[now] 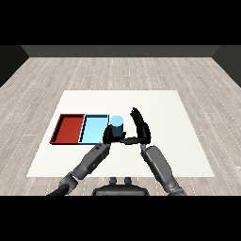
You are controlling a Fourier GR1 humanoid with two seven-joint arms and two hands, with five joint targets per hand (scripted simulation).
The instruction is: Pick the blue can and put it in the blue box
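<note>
A: Blue can (116, 123) stands just beside the light blue tray (94, 130); my right hand (140, 126) is spread open alongside it, not gripping

B: Risk?

A: Left hand (108, 136) crowds the base, fingers unclear; I could tip it

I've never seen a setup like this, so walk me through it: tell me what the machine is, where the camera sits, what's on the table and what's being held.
This is a humanoid robot seen from its own head, looking down and forward across a white table. Two grey forearms come in from the lower corners, each ending in a black hand. On the table a red tray and a light blue tray lie side by side. Just right of the blue tray stands a blue can. The left hand is right at the can, but whether its fingers curl round it cannot be made out. The right hand is beside the can with its fingers straight, holding nothing.
</note>
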